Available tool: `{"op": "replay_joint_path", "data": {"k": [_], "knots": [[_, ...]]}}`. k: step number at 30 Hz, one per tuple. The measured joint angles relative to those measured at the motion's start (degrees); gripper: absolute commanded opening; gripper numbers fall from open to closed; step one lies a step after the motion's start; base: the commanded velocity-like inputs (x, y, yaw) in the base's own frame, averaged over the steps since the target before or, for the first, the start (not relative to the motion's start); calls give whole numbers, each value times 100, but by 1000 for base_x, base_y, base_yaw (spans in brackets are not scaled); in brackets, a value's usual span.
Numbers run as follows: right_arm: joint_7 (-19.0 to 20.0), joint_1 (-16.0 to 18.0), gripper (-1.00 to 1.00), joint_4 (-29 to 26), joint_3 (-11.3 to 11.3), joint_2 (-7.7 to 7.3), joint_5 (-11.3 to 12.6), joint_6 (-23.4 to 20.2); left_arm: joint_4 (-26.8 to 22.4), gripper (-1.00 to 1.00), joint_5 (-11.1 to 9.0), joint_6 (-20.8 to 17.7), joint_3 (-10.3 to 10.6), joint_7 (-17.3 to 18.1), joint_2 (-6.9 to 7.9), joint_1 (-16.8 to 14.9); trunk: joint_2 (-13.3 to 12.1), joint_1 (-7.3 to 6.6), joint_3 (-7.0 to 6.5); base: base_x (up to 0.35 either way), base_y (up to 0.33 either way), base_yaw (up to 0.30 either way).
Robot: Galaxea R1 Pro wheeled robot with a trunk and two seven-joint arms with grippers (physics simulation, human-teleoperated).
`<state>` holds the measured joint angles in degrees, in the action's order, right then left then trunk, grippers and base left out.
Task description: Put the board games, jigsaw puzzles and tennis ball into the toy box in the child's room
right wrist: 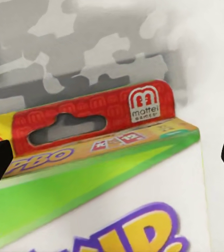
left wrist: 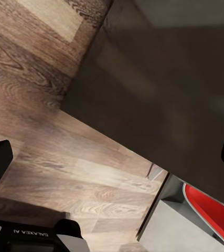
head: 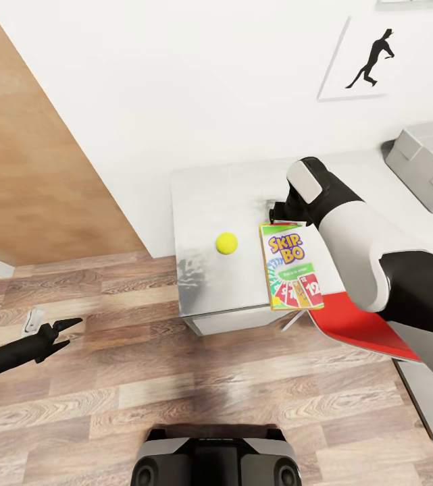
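Presently, notes by item, from the pincers outward
Right pincer (right wrist: 112,157): spread wide, both dark finger edges at the sides of the right wrist view with the Skip-Bo box between them but not touching; in the head view the fingers are visible at the end of the right forearm (head: 351,243), which reaches over the table's far side
Skip-Bo box (head: 289,266): one of the board games, lying flat on the table, near edge overhanging toward the red chair (head: 354,327); its red hanger tab (right wrist: 91,118) fills the middle of the wrist view, so the pincer is lined up on that end, not yet gripping
Left pincer (head: 59,329): spread, holding nothing, low over the wood floor (head: 209,378) well away from the table; the left wrist view shows its two fingertips wide apart against floor and a dark panel
Tennis ball (head: 227,243): on the table (head: 202,202), just beside the Skip-Bo box, apart from it
Toy box (head: 422,158): light grey bin at the right edge of the head view, well apart from ball and game; a sliver of colour shows inside near its rim, cannot tell what it is
Wall: white, with a black silhouette picture (head: 371,57)
Progress (judgement): ball and this game still outside the bin; other games and the puzzles unaccounted for, so at least two toys remain
Next (judgement): close on the tab end, lift, carry across to the bin
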<state>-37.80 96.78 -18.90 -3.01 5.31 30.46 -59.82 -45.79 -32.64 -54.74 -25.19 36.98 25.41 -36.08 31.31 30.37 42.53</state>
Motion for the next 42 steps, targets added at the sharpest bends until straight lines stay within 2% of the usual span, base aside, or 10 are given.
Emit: {"op": "replay_joint_path", "data": {"k": [7,13,16,42], "knots": [[6,0,100,6,33,-2,43,33,0,100,0,0,0,0,3,0,0,1,0,-45,0,0],[-4,1,100,30,482,-24,100,47,0,100,0,-1,-8,1,26,0,0,1,0,-81,0,0],[-7,-4,100,28,584,-35,113,44,-3,100,0,-1,-9,2,38,-1,0,1,0,-97,0,0],[-9,-8,100,20,659,-60,103,62,0,100,-2,-2,-15,17,63,0,0,0,0,-104,0,0]]}}
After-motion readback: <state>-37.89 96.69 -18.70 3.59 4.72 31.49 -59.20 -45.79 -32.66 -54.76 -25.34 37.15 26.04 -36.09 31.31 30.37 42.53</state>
